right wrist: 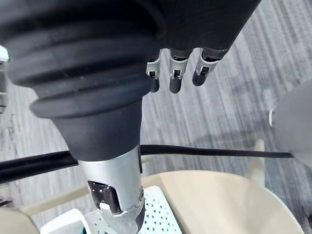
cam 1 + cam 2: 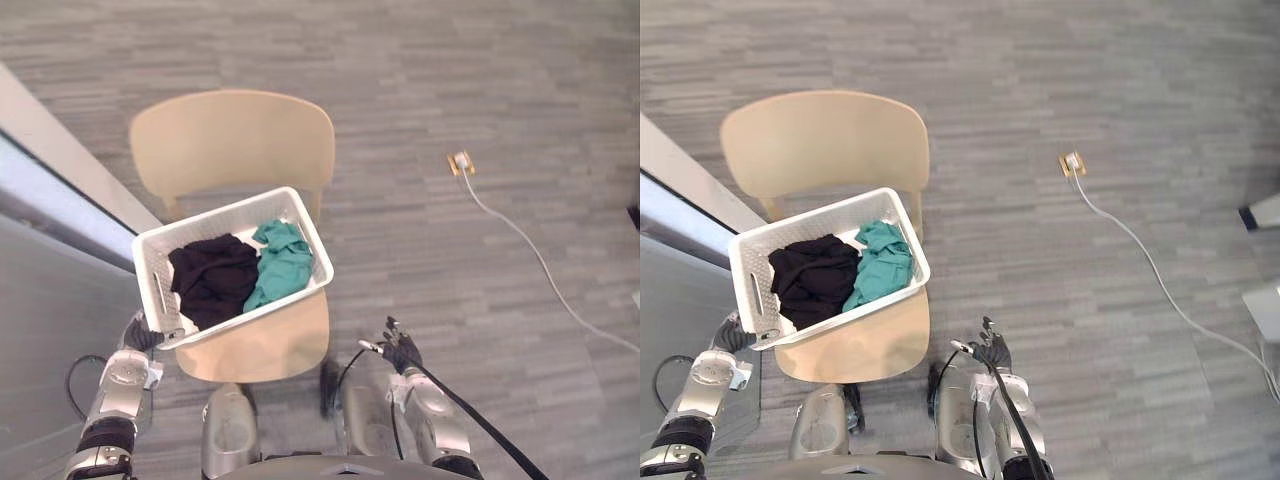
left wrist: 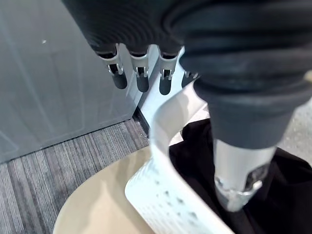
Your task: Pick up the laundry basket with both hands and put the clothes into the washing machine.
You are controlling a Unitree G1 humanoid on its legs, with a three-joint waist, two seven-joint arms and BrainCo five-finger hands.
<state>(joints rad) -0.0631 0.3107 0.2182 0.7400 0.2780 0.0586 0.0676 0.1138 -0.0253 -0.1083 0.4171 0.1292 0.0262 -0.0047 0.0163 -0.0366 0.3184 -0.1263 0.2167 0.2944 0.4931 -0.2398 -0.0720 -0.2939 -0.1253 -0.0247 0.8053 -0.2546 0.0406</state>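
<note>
Floor: grey striped carpet [image 2: 480, 80], with a grey panel [image 2: 40, 300] along the left edge
Chair: one pale wooden chair [image 2: 230, 130], its back on the far side and its seat towards the near side
Basket: one white perforated laundry basket [image 2: 150, 288] sits on the chair seat, turned at an angle
Contents: two garments, a black one [image 2: 212, 275] on the left and a teal one [image 2: 282, 262] on the right, touching each other
Left hand: the left hand [image 2: 138, 332] is at the basket's near-left corner; its fingers [image 3: 141, 80] are straight outside the rim and its thumb [image 3: 239, 170] reaches inside over the black cloth, not clamped
Right hand: the right hand [image 2: 402, 350] hangs over the carpet, right of the chair and apart from the basket, with fingers [image 1: 175, 78] loosely extended and holding nothing
Cable: one white cable [image 2: 540, 262] lies on the floor to the right, with a small plug [image 2: 461, 163] at its far end
</note>
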